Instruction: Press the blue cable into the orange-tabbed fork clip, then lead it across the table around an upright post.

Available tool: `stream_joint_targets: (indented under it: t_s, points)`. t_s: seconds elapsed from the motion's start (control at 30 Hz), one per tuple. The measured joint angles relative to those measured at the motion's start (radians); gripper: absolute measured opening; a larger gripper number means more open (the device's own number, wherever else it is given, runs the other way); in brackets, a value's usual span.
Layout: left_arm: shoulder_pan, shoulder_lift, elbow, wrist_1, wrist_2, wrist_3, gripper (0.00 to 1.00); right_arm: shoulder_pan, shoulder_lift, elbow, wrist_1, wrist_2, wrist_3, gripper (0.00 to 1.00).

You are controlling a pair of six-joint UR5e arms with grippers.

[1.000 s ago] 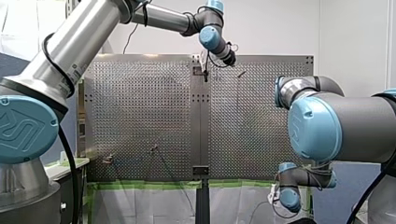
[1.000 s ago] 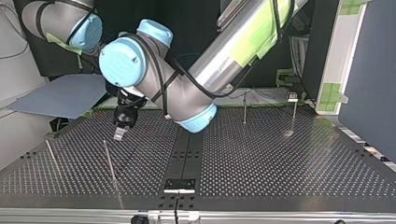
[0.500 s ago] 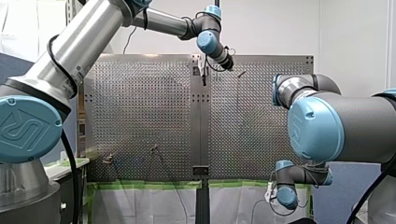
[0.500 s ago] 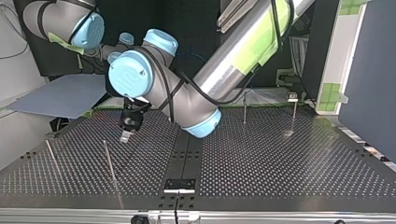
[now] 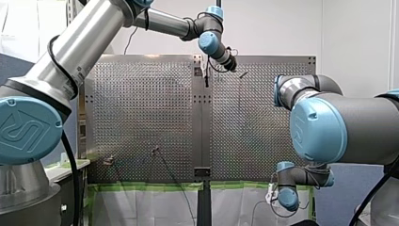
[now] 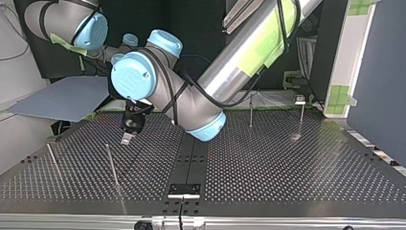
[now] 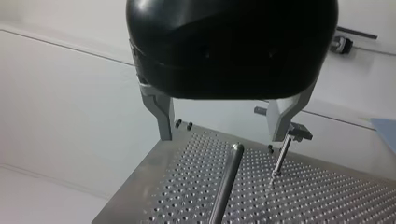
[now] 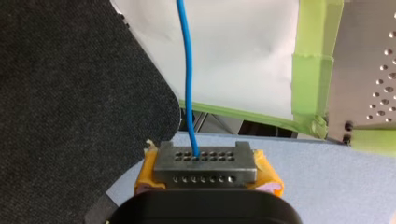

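Right wrist view: your right gripper holds the grey metal block the thin blue cable comes from; left wrist view: your wide-open left gripper could clip the upright steel post.

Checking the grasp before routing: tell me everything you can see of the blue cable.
The blue cable is thin, smooth and round, plastic-jacketed by its look. It shows clearly only in the right wrist view, emerging from a grey metal block held between my right gripper's yellow-padded fingers. From there it runs ahead nearly straight, with a slight bend, past a white sheet, and leaves the view; its far end is unseen.
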Motion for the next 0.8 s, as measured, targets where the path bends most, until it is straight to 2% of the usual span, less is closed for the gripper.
stream_joint_targets:
  t_s: [0.33, 0.8]
  points:
    - [0.0, 0.0, 0.0, -0.001, -0.028, 0.002, 0.98, 0.005, -0.002, 0.0, 0.002, -0.001, 0.0, 0.0]
    - [0.003, 0.0, 0.0, -0.055, -0.144, -0.006, 0.98, 0.008, -0.005, 0.0, 0.002, -0.001, 0.0, 0.0]
